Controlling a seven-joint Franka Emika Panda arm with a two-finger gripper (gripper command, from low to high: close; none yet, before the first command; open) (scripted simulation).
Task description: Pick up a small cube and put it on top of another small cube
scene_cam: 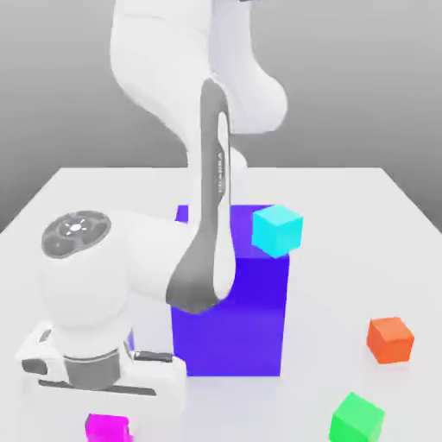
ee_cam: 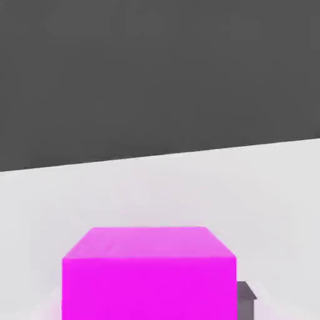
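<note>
In the exterior view, the Panda arm bent low over the near edge of the white tabletop (scene_cam: 363, 198), its tool (scene_cam: 108, 413) brought down directly over a magenta cube (scene_cam: 107, 427) so that the fingers could straddle it where it sat; only the top of that cube peeked out beneath the wrist housing. A tall blue block (scene_cam: 246, 319) stood just behind the arm, and a cyan cube (scene_cam: 277, 230) showed at its upper corner on the exterior view's right, though whether it rested on the block or behind it could not be judged. An orange cube (scene_cam: 390, 338) and a green cube (scene_cam: 357, 417) lay well apart on the exterior view's right, each a possible base for stacking. In the hand view, the magenta cube (ee_cam: 150, 272) sat close under the camera, squarely centred, with a dark fingertip (ee_cam: 246, 297) touching its side. The tool was drawn in narrow, apparently clamped on the magenta cube, which sat on the tabletop (ee_cam: 262, 187), not yet lifted.
</note>
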